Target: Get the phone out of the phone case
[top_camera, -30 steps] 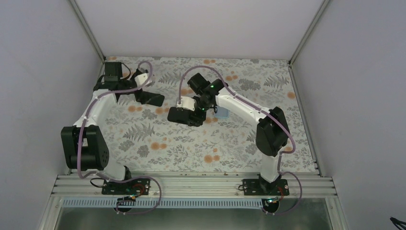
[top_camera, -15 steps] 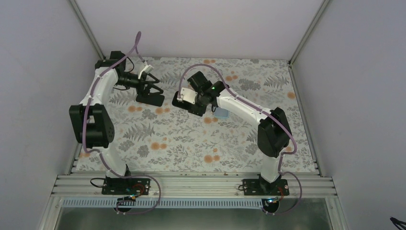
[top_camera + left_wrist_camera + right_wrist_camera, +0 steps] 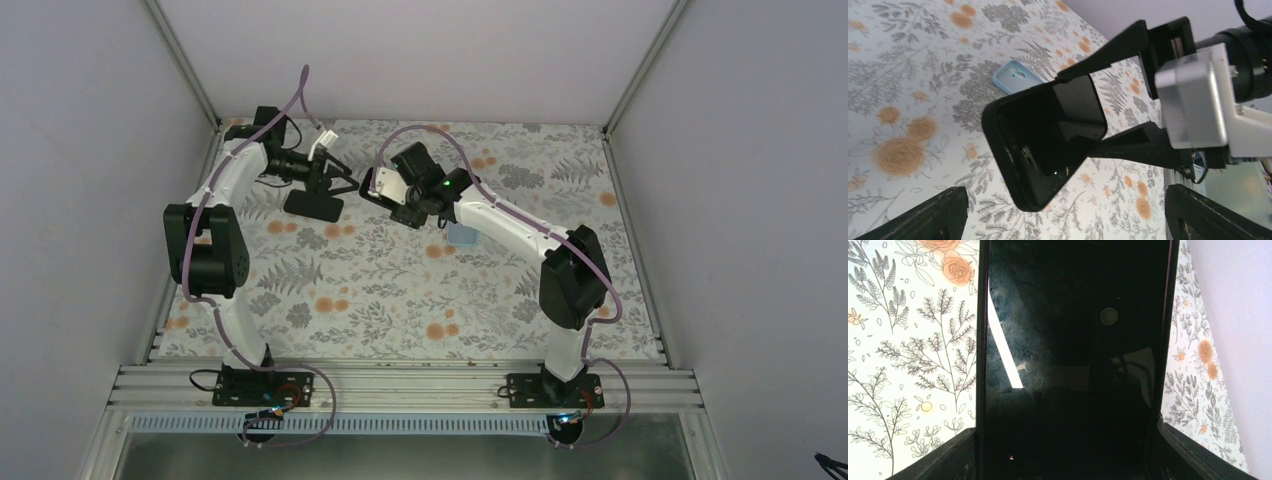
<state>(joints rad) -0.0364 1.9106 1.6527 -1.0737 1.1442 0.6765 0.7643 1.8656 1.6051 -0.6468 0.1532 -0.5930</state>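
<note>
Phone [image 3: 1073,365]: being clamped edgewise by right gripper [image 3: 1066,425]
Left gripper [image 3: 1066,200]: being held spread wide, nothing gripped
Phone case [image 3: 1015,77]: being left empty on table [image 3: 898,75]

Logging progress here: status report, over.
Left end effector open, empty. Right end effector shut on phone. Phone case empty, lying apart. Second black slab near phone.

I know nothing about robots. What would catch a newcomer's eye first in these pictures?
The black phone stands out first. It is clamped in the right gripper over the flowered table, and its dark screen fills the right wrist view. Behind it, the light blue phone case lies empty on the table. The left gripper faces the phone with its fingers spread wide.
</note>
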